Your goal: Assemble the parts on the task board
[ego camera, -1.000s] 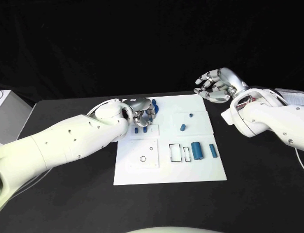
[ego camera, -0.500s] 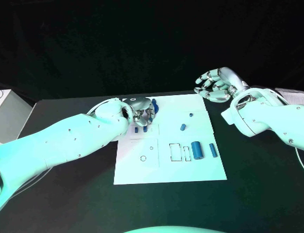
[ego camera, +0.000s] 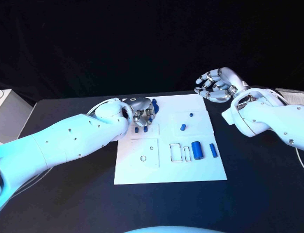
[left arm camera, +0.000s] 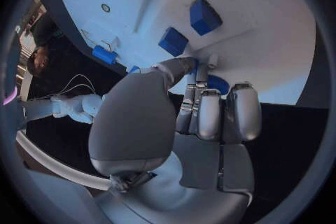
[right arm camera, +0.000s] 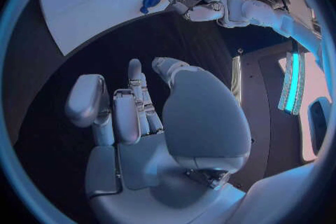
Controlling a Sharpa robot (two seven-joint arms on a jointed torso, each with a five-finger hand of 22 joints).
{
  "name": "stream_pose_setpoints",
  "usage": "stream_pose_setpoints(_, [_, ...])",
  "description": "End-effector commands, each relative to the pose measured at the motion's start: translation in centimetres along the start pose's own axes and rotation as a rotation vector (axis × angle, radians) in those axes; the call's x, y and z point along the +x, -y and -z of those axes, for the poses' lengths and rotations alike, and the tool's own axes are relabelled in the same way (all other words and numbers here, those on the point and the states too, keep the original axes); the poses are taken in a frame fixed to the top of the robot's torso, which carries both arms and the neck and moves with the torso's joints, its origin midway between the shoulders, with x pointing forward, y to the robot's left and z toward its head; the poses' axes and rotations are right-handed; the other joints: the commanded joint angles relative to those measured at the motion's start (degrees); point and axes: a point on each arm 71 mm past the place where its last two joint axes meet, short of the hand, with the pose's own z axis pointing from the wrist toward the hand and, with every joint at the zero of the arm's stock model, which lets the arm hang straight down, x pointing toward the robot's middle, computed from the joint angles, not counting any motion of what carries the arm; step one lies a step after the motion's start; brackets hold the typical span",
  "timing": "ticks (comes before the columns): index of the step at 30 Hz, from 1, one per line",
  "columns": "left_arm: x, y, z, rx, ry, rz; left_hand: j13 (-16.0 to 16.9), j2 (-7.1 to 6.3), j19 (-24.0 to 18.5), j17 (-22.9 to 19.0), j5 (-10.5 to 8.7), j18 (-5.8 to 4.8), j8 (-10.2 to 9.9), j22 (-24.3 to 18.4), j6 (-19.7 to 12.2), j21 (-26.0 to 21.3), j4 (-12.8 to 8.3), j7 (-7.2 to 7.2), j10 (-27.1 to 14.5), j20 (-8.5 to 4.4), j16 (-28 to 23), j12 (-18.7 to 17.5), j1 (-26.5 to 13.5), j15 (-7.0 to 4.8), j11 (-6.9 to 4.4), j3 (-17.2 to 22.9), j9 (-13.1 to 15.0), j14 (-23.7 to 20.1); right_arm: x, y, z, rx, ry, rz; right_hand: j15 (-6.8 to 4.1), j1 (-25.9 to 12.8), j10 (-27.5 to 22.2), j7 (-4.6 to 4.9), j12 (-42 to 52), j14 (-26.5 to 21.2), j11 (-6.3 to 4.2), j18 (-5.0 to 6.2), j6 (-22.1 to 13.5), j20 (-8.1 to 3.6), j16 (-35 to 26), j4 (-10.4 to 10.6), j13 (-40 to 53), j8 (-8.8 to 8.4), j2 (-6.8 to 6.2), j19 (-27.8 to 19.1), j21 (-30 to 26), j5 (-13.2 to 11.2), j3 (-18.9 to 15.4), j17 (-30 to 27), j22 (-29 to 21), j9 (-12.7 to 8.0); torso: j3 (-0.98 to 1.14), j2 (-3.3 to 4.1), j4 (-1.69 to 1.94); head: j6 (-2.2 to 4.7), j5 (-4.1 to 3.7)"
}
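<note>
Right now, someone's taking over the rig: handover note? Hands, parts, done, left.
Left hand: down at the board's far left corner, fingertips at a blue part; a firm grip can't be confirmed.
Right hand: raised off the board's far right corner, fingers curled, holding nothing.
Parts: two blue blocks beside the left hand, cylinder and thin rod at the right, two small pieces mid-board.
Done: can't tell. Left: outlined slots unfilled.

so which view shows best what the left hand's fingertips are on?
Left wrist view: the left hand has its fingertips on a small blue piece near the white task board edge. Head view hides the contact. Right wrist view shows it small, far off.
</note>
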Motion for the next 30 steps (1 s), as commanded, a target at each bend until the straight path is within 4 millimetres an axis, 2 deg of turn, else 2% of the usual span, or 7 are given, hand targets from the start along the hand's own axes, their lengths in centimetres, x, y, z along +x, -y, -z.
stream_pose_setpoints(1, [0.1,0.1,0.0,0.010,0.005,0.015,0.0,0.55,0.2,0.0,-0.39,-1.08,0.2,0.5,0.4,0.2,-0.3,0.00,0.3,-0.16,0.3,-0.1,-0.1,-0.51,0.03,0.0,0.1,0.9,0.0,-0.1,0.0,-0.012,-0.002,0.001,-0.25,-0.5,0.2,0.25,-0.2,2.2,0.00,-0.82,0.1,-0.14,0.2,0.0,-0.1,-0.17,-0.31,0.4,0.2,0.1,0.3,0.1,0.1,0.0,0.00,0.00,0.02,0.08,0.06])
stream_pose_setpoints(8, [-0.2,-0.1,0.5,0.011,0.023,0.035,0.0,0.48,0.2,0.0,-0.44,-1.07,0.1,0.5,0.4,0.2,-0.3,0.06,0.4,-0.17,0.3,-0.5,-0.4,-0.46,0.14,0.0,0.1,0.9,0.0,-0.1,0.0,-0.010,-0.002,0.001,-0.25,-0.5,0.2,0.25,-0.2,2.2,0.00,-0.82,0.1,-0.14,0.2,0.0,-0.1,-0.17,-0.31,0.4,0.2,0.1,0.3,0.1,0.1,0.0,-0.03,0.02,-0.09,0.31,0.02])
stream_pose_setpoints(23, [-3.0,-1.2,2.4,0.001,0.042,0.090,-0.1,0.38,0.2,-0.2,-0.46,-1.08,-0.3,0.5,0.4,0.2,-0.3,0.11,0.5,-0.12,0.2,-1.2,-0.8,-0.37,0.25,0.1,0.0,0.9,-0.2,0.2,0.1,-0.004,0.005,0.004,-0.25,-0.5,0.3,0.23,-0.4,2.2,0.00,-0.76,0.1,-0.13,0.0,0.0,-0.2,-0.13,-0.33,0.3,-0.1,0.2,0.2,-0.1,-0.1,0.1,-0.09,-0.17,0.15,0.33,0.09])
stream_pose_setpoints(30, [-3.5,-2.1,3.2,-0.019,0.024,0.090,-0.1,0.41,0.1,-0.2,-0.48,-1.08,-0.3,0.5,0.6,0.2,-0.3,0.11,0.6,-0.09,0.2,-1.3,-0.9,-0.34,0.26,0.1,0.0,0.9,-0.3,0.3,0.1,-0.002,0.006,0.005,-0.25,-0.5,0.3,0.22,-0.5,2.2,0.01,-0.77,0.2,-0.13,0.1,-0.1,-0.3,-0.13,-0.38,0.3,0.0,0.2,0.2,0.0,-0.1,0.1,-0.01,-0.08,0.06,0.52,0.31])
